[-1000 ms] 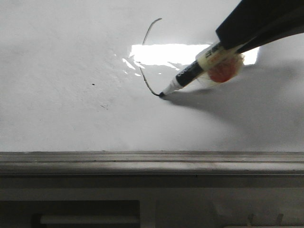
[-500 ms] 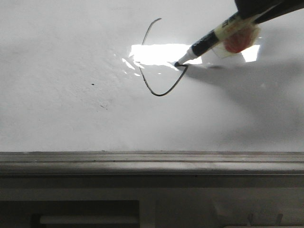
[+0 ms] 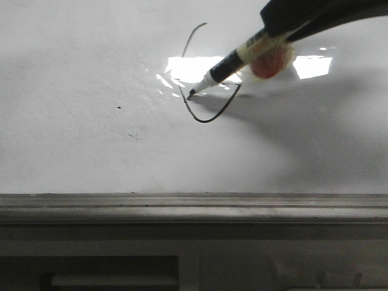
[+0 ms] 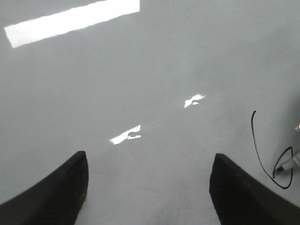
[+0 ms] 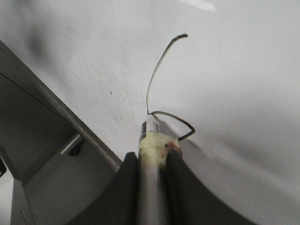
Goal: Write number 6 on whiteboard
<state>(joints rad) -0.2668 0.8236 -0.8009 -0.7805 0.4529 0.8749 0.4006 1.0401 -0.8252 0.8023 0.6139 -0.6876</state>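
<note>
The right pincer [image 5: 151, 176] is closed tight around one marker [image 3: 227, 63], whose tip touches the tall stroke of the number 6 [image 3: 206, 97], closing the loop. To finish well, it should press lightly and stop exactly where loop meets stroke, then lift straight off without smearing. The left pincer [image 4: 147, 187] stands wide open and empty, well aside of the 6. One figure sits mid-board on the single whiteboard [image 3: 79, 145], above its one grey ledge [image 3: 182, 206].

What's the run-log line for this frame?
right hand: shut on marker | tip at number 6 loop's closing point | left hand: open, idle | whiteboard
</note>
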